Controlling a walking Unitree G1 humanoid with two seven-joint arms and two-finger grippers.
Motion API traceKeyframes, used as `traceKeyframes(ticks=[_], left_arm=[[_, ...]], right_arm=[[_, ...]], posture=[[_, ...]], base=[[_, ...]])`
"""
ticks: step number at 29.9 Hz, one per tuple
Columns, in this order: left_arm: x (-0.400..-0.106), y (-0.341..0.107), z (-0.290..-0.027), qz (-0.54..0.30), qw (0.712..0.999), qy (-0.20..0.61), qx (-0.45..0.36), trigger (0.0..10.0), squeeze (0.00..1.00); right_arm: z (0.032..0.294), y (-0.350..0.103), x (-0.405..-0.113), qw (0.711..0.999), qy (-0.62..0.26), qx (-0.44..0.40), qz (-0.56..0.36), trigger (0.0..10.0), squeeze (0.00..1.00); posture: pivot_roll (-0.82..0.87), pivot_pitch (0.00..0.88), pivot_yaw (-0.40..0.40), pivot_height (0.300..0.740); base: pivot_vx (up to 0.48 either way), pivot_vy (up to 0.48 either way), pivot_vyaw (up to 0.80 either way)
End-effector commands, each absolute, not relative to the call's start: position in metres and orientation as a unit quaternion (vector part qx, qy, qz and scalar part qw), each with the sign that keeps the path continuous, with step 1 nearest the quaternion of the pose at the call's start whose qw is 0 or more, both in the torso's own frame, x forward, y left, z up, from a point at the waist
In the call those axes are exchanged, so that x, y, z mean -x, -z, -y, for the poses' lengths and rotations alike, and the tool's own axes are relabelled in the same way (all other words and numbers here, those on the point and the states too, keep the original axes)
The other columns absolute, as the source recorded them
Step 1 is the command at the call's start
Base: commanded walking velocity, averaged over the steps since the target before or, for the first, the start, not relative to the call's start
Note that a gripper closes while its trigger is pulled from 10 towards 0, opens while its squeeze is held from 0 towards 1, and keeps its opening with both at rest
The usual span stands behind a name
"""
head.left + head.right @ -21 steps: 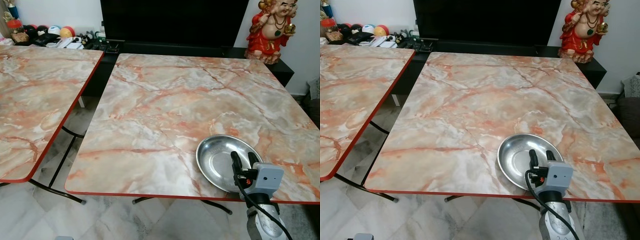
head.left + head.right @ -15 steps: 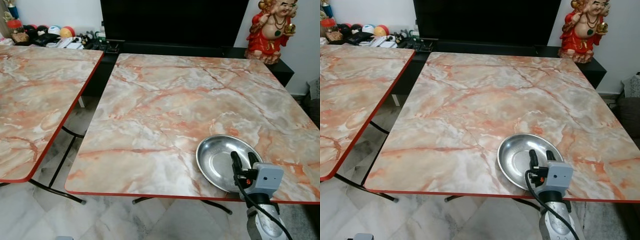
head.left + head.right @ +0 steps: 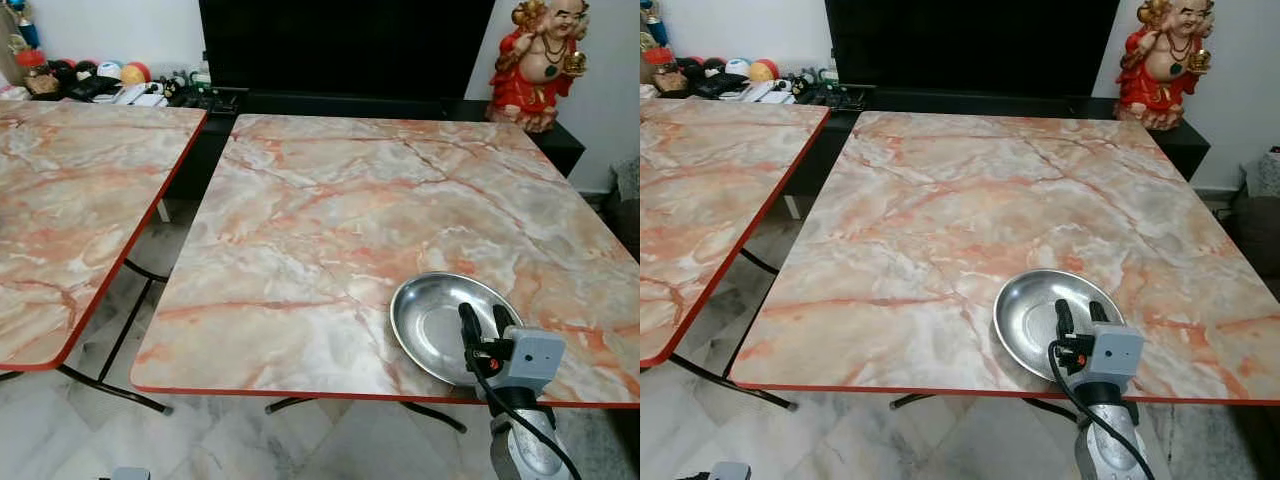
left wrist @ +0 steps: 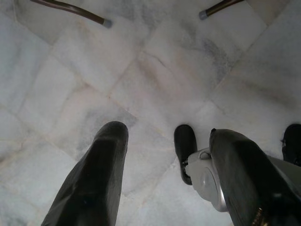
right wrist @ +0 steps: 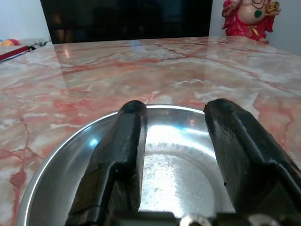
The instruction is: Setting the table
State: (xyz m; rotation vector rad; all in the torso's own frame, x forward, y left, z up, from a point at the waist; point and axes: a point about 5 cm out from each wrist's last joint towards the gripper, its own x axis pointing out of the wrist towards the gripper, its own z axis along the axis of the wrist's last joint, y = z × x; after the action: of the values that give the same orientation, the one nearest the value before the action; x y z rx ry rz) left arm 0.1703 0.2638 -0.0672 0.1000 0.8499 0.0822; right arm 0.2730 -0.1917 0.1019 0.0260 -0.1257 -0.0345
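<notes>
A shiny steel plate [image 3: 425, 315] rests on the marble table [image 3: 330, 220], close to its front right edge. My right gripper [image 3: 484, 312] hovers over the near side of that plate, open, its two black fingers [image 5: 122, 150] spread above the plate's hollow [image 5: 174, 174] with nothing between them. Whether the tips touch the metal I cannot tell. My left gripper [image 4: 169, 132] hangs open over the pale tiled floor beside the table legs.
A second marble table [image 3: 70, 200] stands to the left, with a floor gap between the two. Behind are a black TV [image 3: 340, 45], a red statue [image 3: 540, 60] at the back right, and small clutter [image 3: 90, 80] on a low shelf at the back left.
The head view has shifted slightly. The plate and my right gripper keep the same places relative to each other.
</notes>
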Motion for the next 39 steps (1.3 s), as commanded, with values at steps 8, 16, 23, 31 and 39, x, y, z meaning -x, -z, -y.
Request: traceKeyframes(ticks=[8, 16, 23, 31, 39], left_arm=[[-0.1653, 0.0692, -0.2662, -0.424, 0.903, -0.037, -0.057, 10.0, 0.0], [-0.164, 0.07, -0.2669, -0.43, 0.9, -0.042, -0.056, 10.0, 0.0], [-0.1591, 0.0725, -0.2662, -0.437, 0.897, -0.045, -0.052, 10.0, 0.0], [-0.157, 0.0734, -0.2664, -0.438, 0.896, -0.047, -0.052, 10.0, 0.0], [-0.158, 0.0732, -0.2658, -0.438, 0.896, -0.046, -0.051, 10.0, 0.0]], right_arm=[[0.1918, -0.1036, -0.2748, 0.997, 0.02, -0.023, 0.068, 10.0, 0.0], [0.1932, -0.1033, -0.2758, 0.998, 0.02, -0.011, 0.065, 10.0, 0.0], [0.1945, -0.102, -0.2742, 0.997, 0.023, -0.03, 0.065, 10.0, 0.0], [0.1915, -0.1028, -0.2771, 0.997, 0.013, -0.027, 0.065, 10.0, 0.0], [0.1895, -0.1014, -0.2777, 0.998, 0.007, -0.026, 0.064, 10.0, 0.0]], posture=[[0.03, 0.113, -0.029, 0.74], [0.04, 0.122, -0.029, 0.74], [0.05, 0.11, -0.034, 0.74], [0.06, 0.098, -0.036, 0.74], [0.06, 0.08, -0.035, 0.74]], base=[[0.0, 0.0, 0.0], [0.0, 0.0, 0.06], [0.0, 0.231, 0.44], [0.0, 0.448, 0.0], [0.0, 0.475, 0.0]])
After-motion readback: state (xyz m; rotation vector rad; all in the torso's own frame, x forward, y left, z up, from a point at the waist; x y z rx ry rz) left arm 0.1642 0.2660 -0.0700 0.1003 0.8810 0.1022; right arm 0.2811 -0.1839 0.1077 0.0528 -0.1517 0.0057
